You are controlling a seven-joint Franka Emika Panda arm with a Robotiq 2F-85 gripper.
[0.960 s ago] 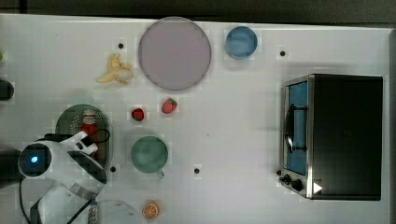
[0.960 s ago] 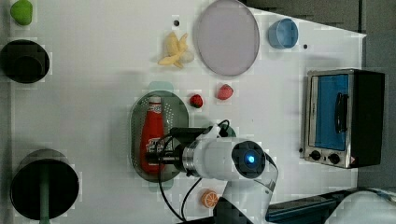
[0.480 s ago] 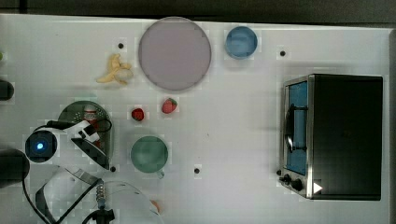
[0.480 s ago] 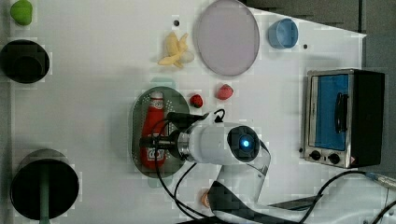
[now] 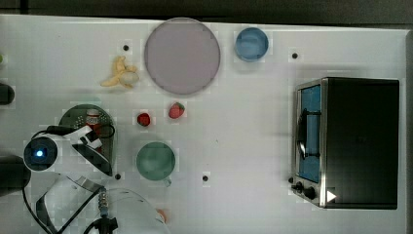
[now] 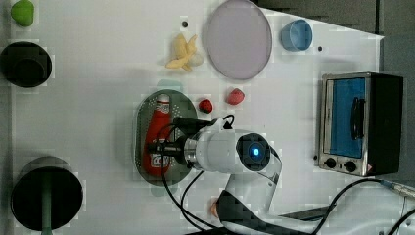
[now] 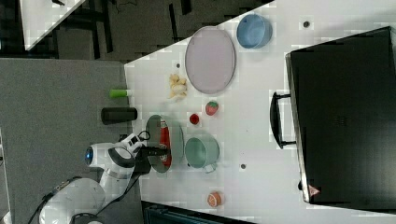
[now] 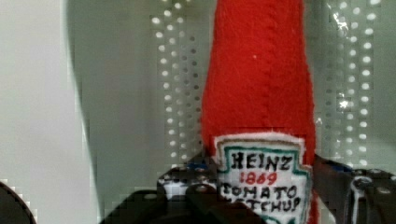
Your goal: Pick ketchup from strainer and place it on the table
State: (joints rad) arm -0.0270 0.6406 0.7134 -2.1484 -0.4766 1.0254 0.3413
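Now that the arm has swung across over the last second, the gripper (image 8: pixel 261 196) sits low in the strainer (image 6: pixel 183 105), its jaws standing one on each side of the ketchup (image 6: pixel 156 134) at the label; they already pinch it. The bottle lies flat in the strainer, cap toward twelve o'clock in the left view. Bare table (image 5: pixel 243 146) lies at three o'clock, past the green cup (image 5: pixel 155 161), so lifting likely comes next.
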